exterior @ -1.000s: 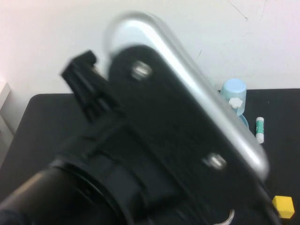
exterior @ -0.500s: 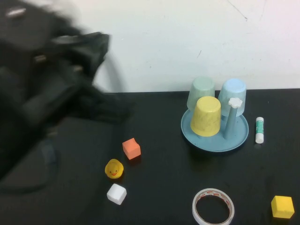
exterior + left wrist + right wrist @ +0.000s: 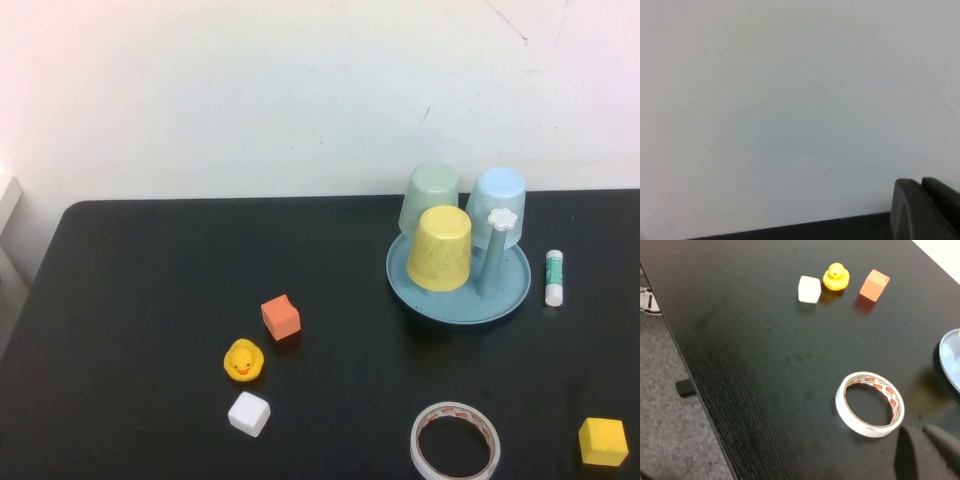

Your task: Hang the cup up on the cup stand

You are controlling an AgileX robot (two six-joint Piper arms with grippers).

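The light blue cup (image 3: 497,201) sits upside down at the back right of the round blue cup stand (image 3: 503,304), next to a pale green cup (image 3: 430,194) and a yellow cup (image 3: 440,248). In front of the blue cup a bare peg with a white flower cap (image 3: 502,218) stands upright. Neither arm shows in the high view. My left gripper (image 3: 920,181) is shut and empty, facing the white wall above the table's far edge. My right gripper (image 3: 920,430) is shut and empty, well above the table, with a tape roll (image 3: 870,404) and the stand's rim (image 3: 951,357) in its wrist view.
An orange cube (image 3: 281,317), a yellow duck (image 3: 243,360) and a white cube (image 3: 248,413) lie left of the middle. A tape roll (image 3: 455,441) and a yellow cube (image 3: 603,441) lie at the front right. A glue stick (image 3: 554,277) lies right of the stand.
The left arm, which blocked most of the high view, has swung off to the left and out of that view. The cups and small objects have not moved.
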